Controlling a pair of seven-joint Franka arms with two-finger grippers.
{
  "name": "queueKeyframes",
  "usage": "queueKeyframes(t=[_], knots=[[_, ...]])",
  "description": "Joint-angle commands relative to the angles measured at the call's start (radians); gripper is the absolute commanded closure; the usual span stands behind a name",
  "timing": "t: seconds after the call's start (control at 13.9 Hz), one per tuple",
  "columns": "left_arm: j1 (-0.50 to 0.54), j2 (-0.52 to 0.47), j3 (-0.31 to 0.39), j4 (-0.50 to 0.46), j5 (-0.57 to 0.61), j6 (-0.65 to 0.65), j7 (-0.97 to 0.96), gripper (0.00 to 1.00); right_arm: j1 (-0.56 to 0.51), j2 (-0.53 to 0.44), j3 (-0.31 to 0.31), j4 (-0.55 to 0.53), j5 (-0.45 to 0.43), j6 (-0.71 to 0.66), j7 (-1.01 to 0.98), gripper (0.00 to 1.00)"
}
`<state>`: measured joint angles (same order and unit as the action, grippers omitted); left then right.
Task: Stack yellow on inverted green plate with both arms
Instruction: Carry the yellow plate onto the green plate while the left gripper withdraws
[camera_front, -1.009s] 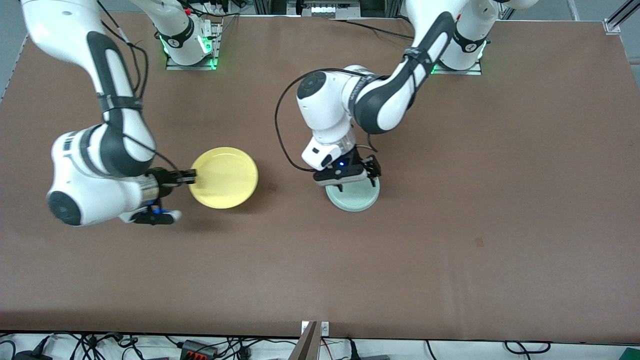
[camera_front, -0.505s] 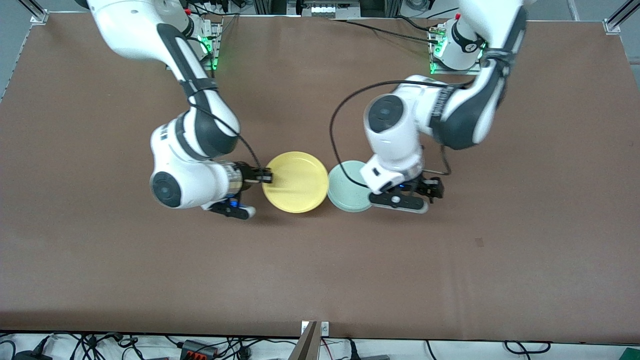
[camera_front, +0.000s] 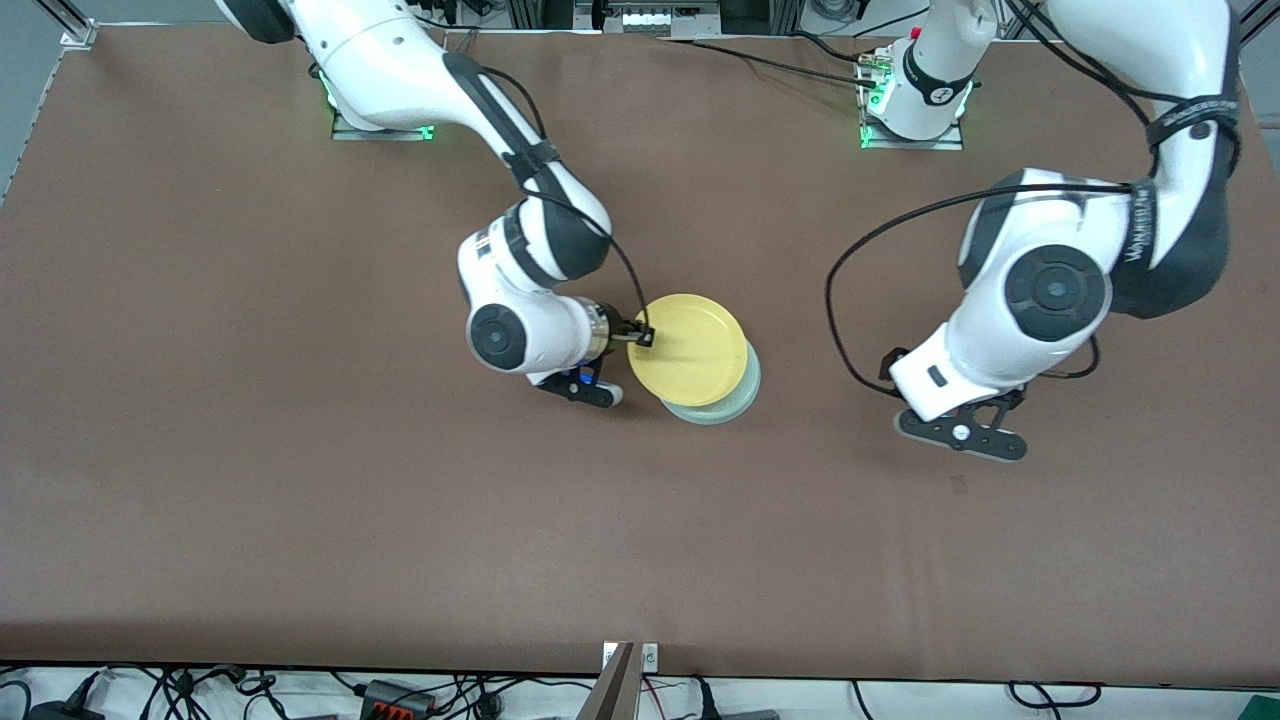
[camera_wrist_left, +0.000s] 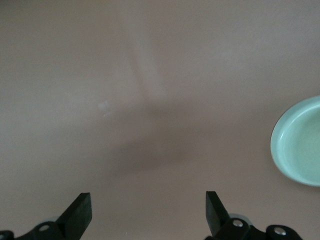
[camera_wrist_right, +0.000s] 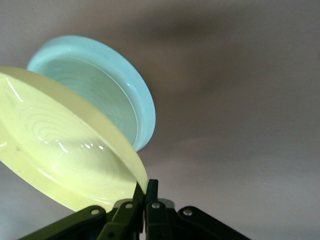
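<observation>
The yellow plate (camera_front: 695, 350) is held by its rim in my right gripper (camera_front: 643, 338), which is shut on it. The plate hangs tilted over the pale green plate (camera_front: 722, 410) and covers most of it. I cannot tell whether the two plates touch. The green plate lies flat on the table near its middle. The right wrist view shows the gripper (camera_wrist_right: 145, 187) pinching the yellow rim (camera_wrist_right: 65, 155) with the green plate (camera_wrist_right: 100, 95) under it. My left gripper (camera_front: 962, 428) is open and empty over bare table toward the left arm's end. Its wrist view shows the spread fingers (camera_wrist_left: 146, 212) and the green plate (camera_wrist_left: 300, 145) off to one edge.
The brown table (camera_front: 300, 500) spreads wide around the plates. A small dark mark (camera_front: 960, 485) lies on the table near the left gripper. The arm bases (camera_front: 910, 95) stand along the table's edge farthest from the front camera.
My right arm carried the yellow plate across the table until it hangs over the green plate. My left arm drew away from the green plate toward its own end of the table.
</observation>
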<state>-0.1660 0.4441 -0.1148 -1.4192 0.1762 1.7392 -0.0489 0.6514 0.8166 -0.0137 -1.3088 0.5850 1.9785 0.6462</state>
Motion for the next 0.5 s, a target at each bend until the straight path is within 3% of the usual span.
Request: queueKeyframes(t=[0.0, 0.22, 0.43], knots=[[0.043, -0.12, -0.016, -0.124, -0.023, -0.017, 0.021, 0.05, 0.03, 0.044, -0.011, 0.025, 0.021, 0.011, 0.024, 1.0], [0.059, -0.246, -0.016, -0.223, -0.083, -0.01, 0.014, 0.07, 0.053, 0.072, -0.011, 0.022, 0.022, 0.078, 0.023, 1.0], [0.06, -0.332, -0.014, -0.25, -0.086, -0.029, 0.009, 0.06, 0.062, 0.082, -0.011, 0.022, 0.026, 0.091, 0.026, 1.0]])
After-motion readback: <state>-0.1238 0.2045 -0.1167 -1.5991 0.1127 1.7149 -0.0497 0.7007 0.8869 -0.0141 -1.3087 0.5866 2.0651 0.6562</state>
